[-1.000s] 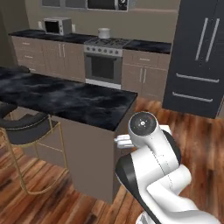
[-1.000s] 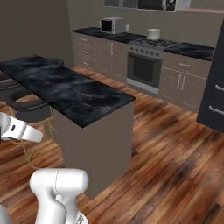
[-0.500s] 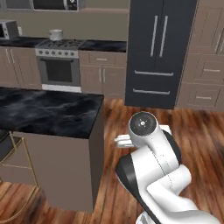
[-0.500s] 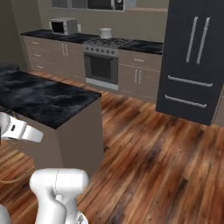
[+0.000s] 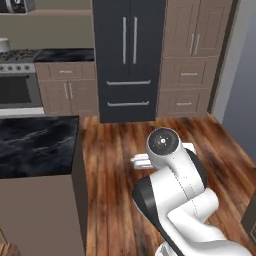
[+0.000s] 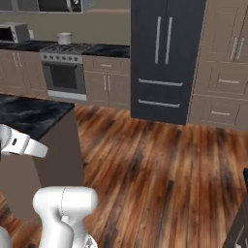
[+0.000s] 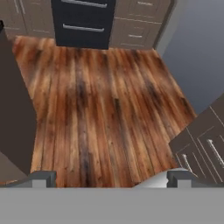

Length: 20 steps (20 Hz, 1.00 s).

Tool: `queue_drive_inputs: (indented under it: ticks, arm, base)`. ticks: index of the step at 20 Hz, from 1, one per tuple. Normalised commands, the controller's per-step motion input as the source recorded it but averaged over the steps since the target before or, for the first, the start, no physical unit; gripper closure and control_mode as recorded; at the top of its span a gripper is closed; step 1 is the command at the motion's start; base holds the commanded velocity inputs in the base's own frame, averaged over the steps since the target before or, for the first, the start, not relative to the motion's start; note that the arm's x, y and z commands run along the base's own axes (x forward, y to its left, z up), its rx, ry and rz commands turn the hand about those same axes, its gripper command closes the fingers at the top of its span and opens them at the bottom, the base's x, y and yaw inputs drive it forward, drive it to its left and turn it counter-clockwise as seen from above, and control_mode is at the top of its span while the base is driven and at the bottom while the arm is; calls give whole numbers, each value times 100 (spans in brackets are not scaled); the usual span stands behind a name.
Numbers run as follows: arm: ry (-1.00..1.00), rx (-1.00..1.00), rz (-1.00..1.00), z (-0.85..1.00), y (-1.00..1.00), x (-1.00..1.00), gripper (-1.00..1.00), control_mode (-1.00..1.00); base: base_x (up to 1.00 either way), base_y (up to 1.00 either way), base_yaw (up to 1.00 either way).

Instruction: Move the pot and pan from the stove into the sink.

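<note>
The stove point(image 6: 64, 68) stands far off against the back wall, at the left of the right base view, and at the left edge point(image 5: 15, 80) of the left base view. The steel pot point(image 6: 64, 38) sits on its top, cut by the frame edge point(image 5: 3, 45) in the left base view. The pan is too small to make out there, and the sink is out of view. My gripper point(image 7: 111, 178) hangs over bare wooden floor, far from the stove. Its fingertips point(image 7: 43, 177) stand wide apart and open, with nothing between them.
A dark tall fridge point(image 5: 129, 60) stands straight ahead, with brown cabinets point(image 5: 190, 60) to its right. The black marbled island counter point(image 5: 37, 145) is close on my left. A microwave point(image 6: 12, 33) sits left of the stove. Wooden floor point(image 6: 160, 160) lies open ahead.
The whole picture has slid left as the base turned right: stove and island moved toward the left edge and the fridge came to the middle. The arm's pose and the open gripper are unchanged.
</note>
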Motion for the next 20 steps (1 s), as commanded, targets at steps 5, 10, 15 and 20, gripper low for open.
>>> queue_drive_inputs:
  ticks: [5, 10, 15, 20]
  arm:
    - [0, 0, 0, 0, 0, 0, -100, 100]
    - [0, 0, 0, 0, 0, 0, -100, 100]
    - [0, 0, 0, 0, 0, 0, -100, 100]
    - [0, 0, 0, 0, 0, 0, -100, 100]
  base:
    - [0, -10, -43]
    - [-4, -18, -26]
    - [10, 0, 0]
    - [57, 9, -4]
